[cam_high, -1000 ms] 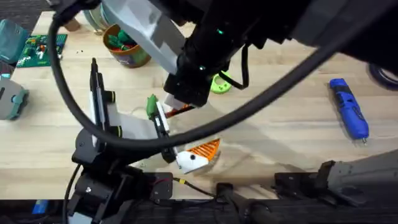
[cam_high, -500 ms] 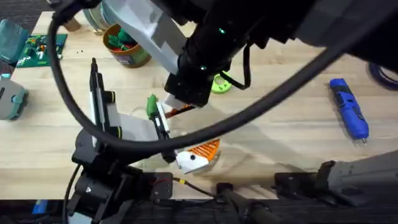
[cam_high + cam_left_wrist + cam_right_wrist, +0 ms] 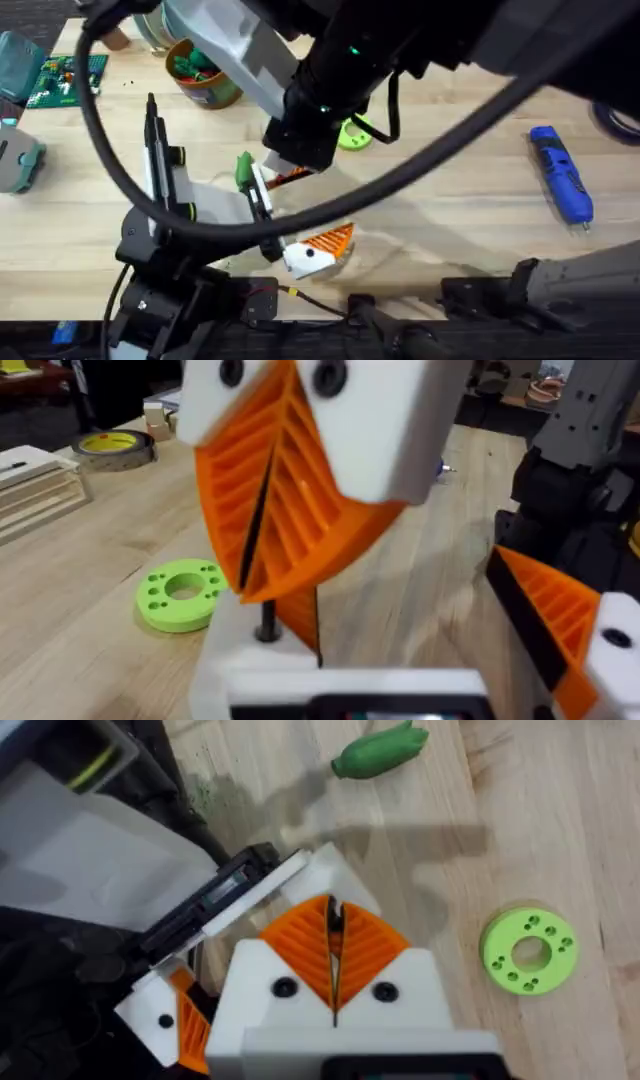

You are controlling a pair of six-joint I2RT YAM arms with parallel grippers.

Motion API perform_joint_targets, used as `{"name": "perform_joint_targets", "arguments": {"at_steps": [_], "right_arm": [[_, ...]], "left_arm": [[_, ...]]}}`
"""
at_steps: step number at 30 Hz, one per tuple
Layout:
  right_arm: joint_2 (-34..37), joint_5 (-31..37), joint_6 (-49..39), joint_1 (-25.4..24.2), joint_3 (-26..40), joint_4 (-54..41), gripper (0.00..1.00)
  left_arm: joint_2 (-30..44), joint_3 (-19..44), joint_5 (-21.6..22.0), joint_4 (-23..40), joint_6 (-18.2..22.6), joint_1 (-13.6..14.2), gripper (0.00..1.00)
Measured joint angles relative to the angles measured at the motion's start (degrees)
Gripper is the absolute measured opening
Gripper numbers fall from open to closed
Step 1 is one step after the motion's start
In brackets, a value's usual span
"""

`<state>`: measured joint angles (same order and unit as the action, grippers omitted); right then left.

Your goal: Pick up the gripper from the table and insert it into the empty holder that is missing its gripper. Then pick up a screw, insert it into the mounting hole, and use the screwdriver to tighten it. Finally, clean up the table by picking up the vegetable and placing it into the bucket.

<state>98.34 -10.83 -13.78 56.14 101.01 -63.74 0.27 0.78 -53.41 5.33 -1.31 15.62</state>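
My right gripper [image 3: 332, 955] is shut, its orange ribbed pads pinching a thin dark screw [image 3: 266, 630]. The screw's tip meets the white holder [image 3: 320, 870], a finger base on my left arm. An orange wedge [image 3: 302, 615] shows just behind the screw; I cannot tell how it sits on the base. My left gripper [image 3: 420, 655] is open, its other finger orange-capped [image 3: 555, 615]. The green vegetable [image 3: 243, 170] lies on the table beside both grippers. At the back left stands the brown bucket [image 3: 222, 92]. The blue screwdriver [image 3: 560, 175] lies far right.
A lime-green disc [image 3: 352, 134] lies just to the right of the right gripper. The right arm [image 3: 420, 40] crosses the table's middle, large and dark, with a black cable looping over the left side. A green circuit board [image 3: 62, 80] and grey parts sit at the far left.
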Motion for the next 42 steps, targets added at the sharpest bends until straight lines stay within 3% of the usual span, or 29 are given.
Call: {"name": "perform_joint_targets", "arguments": {"at_steps": [23, 27, 29, 32, 33, 35, 42], "right_arm": [[1.9, -0.4, 0.0, 0.7, 0.0, 0.3, 0.01], [1.9, -0.5, 0.0, 0.7, 0.0, 0.3, 0.132], [1.9, -0.7, 0.0, 0.8, 0.0, 0.3, 0.307], [1.9, 0.1, -0.1, 0.7, 0.0, -0.2, 0.719], [1.9, 0.6, -0.3, 0.3, 0.1, -0.4, 0.816], [1.9, 0.6, -0.3, -0.3, 0.4, -0.5, 0.867], [1.9, -0.2, -0.1, -3.2, 2.9, -0.3, 0.877]], "left_arm": [[0.0, 0.0, -0.6, 0.1, -0.4, 0.0, 0.993], [0.0, 0.0, -0.6, 0.1, -0.4, 0.0, 0.993], [0.0, 0.0, -0.6, 0.1, -0.4, 0.0, 0.993], [0.0, 0.0, -0.6, 0.1, -0.5, 0.0, 0.993], [0.0, 0.0, -0.6, 0.1, -0.5, 0.0, 0.993], [0.0, 0.0, -0.6, 0.0, -0.4, 0.0, 0.993], [0.0, 0.0, -0.7, 0.0, -0.2, 0.0, 0.993]]}}
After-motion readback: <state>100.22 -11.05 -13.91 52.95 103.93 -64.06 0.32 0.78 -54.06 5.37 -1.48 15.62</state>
